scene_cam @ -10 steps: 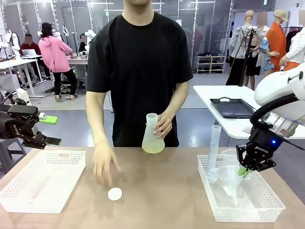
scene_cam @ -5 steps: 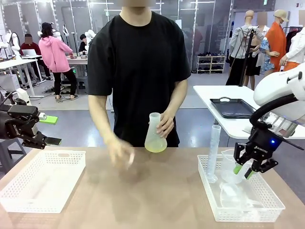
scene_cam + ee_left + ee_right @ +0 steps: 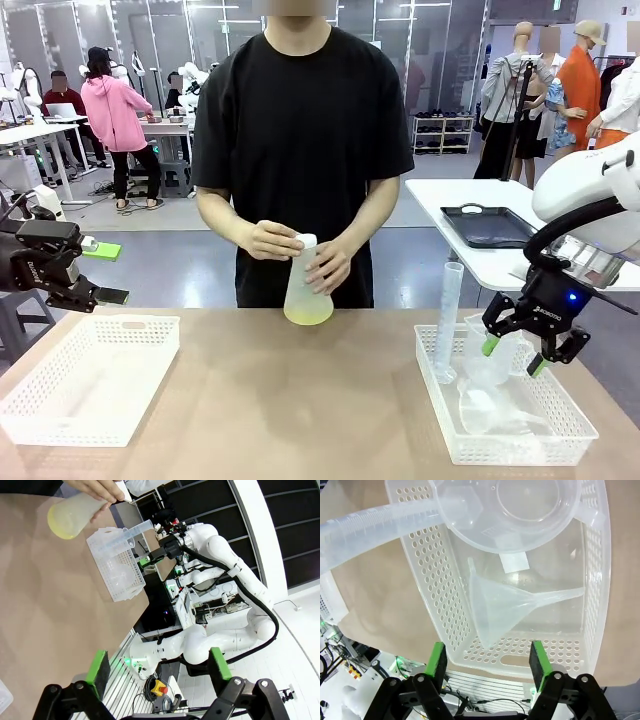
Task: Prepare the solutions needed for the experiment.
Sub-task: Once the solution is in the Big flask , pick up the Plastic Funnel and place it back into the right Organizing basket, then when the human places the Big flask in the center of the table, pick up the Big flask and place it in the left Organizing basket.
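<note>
The solutions [image 3: 308, 315] lie in a conical flask [image 3: 302, 282] at the desk's [image 3: 320, 400] twelve o'clock, held in the person's hands [image 3: 268, 240]. The left claw [image 3: 159, 664] at nine o'clock and the right claw [image 3: 513, 357] at three o'clock both stand apart, empty.

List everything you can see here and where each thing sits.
table: one, brown, between robot and person
flask: one, frosted, held tilted over table's far middle
solution: one shallow layer, pale yellow, inside flask
left basket: one, white, table's left
right basket: one, white, table's right
cylinder: one, clear, standing in right basket
jug: one, clear, in right basket by cylinder
funnel: one, clear, lying in right basket
robot's left hand: one, black with green pads, open, raised by table's left
robot's right hand: one, same colours, open, above right basket
person's hands: two, both on flask
</note>
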You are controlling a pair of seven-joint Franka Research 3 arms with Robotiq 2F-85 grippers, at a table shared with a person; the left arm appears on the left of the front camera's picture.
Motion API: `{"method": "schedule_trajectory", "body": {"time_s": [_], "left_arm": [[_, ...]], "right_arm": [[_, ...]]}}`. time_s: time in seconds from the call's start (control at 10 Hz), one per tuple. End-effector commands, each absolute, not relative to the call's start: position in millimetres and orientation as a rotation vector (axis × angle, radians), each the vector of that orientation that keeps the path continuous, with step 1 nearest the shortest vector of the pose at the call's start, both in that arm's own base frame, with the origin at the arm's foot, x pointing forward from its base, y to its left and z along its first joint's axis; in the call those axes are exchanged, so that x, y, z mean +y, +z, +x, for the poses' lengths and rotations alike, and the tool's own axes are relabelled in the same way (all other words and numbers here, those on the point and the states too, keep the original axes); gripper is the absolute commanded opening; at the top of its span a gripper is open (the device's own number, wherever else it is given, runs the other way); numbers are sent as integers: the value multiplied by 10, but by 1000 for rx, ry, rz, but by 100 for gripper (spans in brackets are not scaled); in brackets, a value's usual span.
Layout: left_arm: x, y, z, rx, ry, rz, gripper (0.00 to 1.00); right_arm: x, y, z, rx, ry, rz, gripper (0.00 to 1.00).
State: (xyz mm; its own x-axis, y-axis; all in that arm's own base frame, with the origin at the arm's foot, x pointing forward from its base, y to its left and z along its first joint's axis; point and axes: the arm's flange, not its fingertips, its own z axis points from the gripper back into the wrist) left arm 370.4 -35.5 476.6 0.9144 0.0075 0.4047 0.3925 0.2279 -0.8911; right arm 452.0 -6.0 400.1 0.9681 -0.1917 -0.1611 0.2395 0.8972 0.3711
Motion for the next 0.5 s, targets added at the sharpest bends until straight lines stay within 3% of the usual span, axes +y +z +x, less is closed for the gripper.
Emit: {"method": "schedule_trajectory", "body": {"time_s": [0.0,0.4], "left_arm": [[-374,4776,3722,-373,-274,-1351,100],[-374,4776,3722,-373,-274,-1351,100]], "right_arm": [[-60,4003,4520,120,-218,400,83],[-60,4003,4520,120,-218,400,83]]}}
